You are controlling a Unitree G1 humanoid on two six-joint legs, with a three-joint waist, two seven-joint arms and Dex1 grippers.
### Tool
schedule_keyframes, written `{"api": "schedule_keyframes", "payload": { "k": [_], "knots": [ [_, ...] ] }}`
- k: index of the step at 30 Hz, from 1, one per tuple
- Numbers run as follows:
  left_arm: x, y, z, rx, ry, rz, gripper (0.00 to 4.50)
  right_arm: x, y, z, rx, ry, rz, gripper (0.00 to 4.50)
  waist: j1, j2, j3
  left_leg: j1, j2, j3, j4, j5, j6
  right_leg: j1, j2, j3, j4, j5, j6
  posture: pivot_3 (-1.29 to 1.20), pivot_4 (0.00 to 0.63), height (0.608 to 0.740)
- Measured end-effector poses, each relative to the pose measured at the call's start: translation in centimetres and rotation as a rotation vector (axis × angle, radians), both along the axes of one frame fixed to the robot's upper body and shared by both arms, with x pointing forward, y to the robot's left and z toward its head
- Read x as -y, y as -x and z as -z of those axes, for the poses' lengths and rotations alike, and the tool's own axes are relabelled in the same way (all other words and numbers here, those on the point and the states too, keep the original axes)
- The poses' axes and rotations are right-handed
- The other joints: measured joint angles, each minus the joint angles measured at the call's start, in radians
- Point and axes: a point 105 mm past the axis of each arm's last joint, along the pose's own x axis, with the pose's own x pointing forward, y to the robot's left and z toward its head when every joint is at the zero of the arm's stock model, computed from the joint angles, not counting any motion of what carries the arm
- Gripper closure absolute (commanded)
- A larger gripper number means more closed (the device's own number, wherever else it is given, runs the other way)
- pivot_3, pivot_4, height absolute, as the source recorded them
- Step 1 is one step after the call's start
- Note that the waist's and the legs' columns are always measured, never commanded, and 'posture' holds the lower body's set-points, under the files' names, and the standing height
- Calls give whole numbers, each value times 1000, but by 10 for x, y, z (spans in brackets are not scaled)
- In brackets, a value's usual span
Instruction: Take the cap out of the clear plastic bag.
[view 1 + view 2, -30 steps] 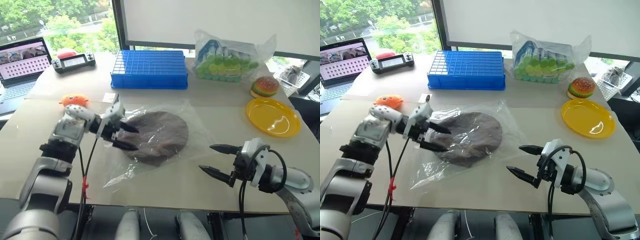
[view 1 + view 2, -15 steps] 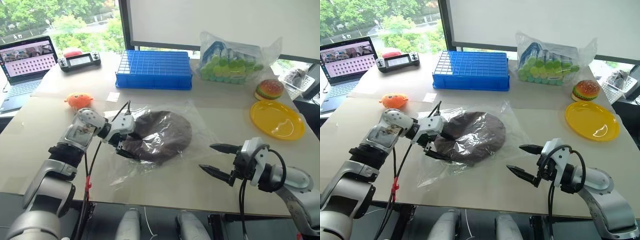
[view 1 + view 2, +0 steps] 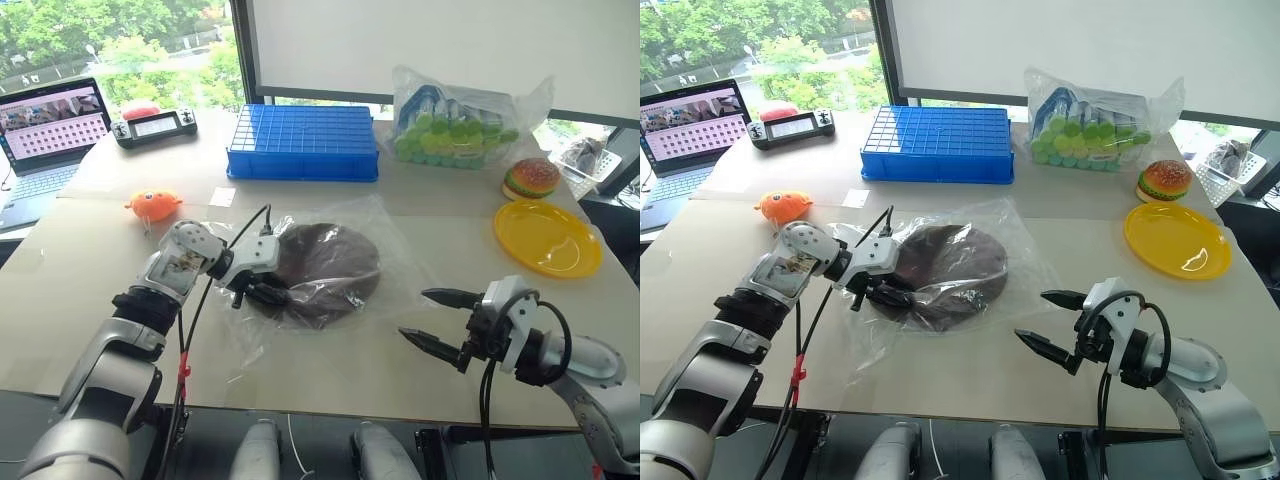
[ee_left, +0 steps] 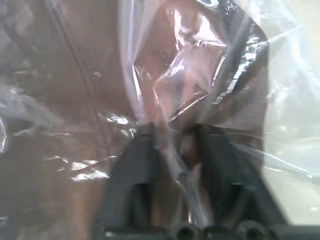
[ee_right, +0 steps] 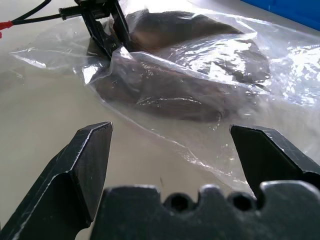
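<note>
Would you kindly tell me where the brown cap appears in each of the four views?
Left eye: cap at centre, inside the bag.
Right eye: cap at centre.
Left wrist: brown cap close behind crinkled plastic.
Right wrist: cap across the upper middle.
Shared landmark: left gripper at the cap's edge.

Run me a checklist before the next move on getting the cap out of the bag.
1. Left claw closed at the near-left edge of the clear plastic bag: ok, fingers nearly together with plastic film between them.
2. Whether it pinches plastic alone or the cap as well: cannot tell, brown fabric sits right behind the film.
3. Cap still inside the bag: ok, film covers it all over.
4. Right claw free to help: ok, open, holding nothing, apart from the bag.
5. Bag opening located: cannot tell.
6. Yellow plate and blue tray clear of the bag: ok.
</note>
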Motion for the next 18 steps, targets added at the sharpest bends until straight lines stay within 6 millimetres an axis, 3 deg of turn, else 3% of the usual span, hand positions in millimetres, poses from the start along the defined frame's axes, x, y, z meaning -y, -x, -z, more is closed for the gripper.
{"api": "schedule_keyframes", "payload": {
  "k": [12,18],
  "knots": [
    [0,0,1,19,0,3,4477,0,-1,0,4,-4,10,0,0,0,0,0,0,0,0,0,0,0,0,0,0,0,0,0,150,729],
    [4,-14,3,135,45,4,4477,-1,-4,-4,19,-7,13,0,6,0,-1,2,0,0,0,0,0,2,0,0,0,0,1,0,150,729]
  ]
}}
